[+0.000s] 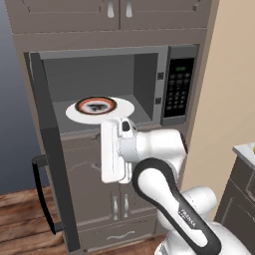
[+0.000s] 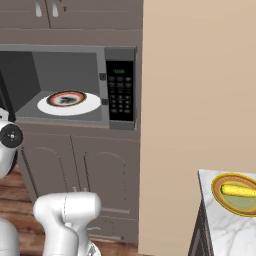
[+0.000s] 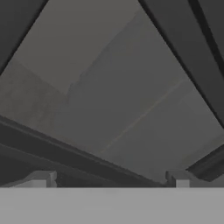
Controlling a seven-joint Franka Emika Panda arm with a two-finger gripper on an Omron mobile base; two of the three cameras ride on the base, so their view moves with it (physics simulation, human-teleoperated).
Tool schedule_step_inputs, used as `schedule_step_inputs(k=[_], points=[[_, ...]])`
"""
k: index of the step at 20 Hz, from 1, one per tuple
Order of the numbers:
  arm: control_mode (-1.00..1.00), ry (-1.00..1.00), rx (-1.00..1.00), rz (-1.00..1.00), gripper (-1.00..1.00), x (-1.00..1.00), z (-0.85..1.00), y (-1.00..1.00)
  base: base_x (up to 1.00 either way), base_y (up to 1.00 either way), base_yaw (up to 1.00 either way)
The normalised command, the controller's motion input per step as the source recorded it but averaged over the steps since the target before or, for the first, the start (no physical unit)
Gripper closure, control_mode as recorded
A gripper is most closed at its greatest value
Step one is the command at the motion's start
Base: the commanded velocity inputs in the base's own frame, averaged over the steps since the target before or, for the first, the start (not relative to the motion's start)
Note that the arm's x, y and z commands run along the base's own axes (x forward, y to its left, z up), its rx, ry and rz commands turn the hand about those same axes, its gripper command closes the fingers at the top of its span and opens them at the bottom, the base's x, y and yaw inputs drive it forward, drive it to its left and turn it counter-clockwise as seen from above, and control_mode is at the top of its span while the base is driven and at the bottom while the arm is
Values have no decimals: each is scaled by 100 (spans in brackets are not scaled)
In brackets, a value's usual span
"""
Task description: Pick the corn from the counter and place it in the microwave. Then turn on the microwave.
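One large grey built-in microwave [image 2: 75, 85] with its one dark door [image 1: 52, 164] swung open. One white round plate [image 2: 90, 107] inside it, carrying one dark-rimmed round dish [image 2: 66, 98]. One black keypad panel [image 2: 120, 91]. One pale marbled table [image 2: 225, 230] corner, with one yellow-rimmed green plate [image 2: 225, 200] and one small yellow corn cob [image 2: 239, 191] on it.

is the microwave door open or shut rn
Open. The microwave door is swung out to the left, baring the cavity, where a white plate carries a dark-rimmed dish.
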Motion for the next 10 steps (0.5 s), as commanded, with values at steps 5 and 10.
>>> schedule_step_inputs(k=[5,10], points=[[-100,16,0,-19,-100,-6,4,-23,0,0,0],[-100,20,0,-19,-100,-5,12,-22,0,0,0]])
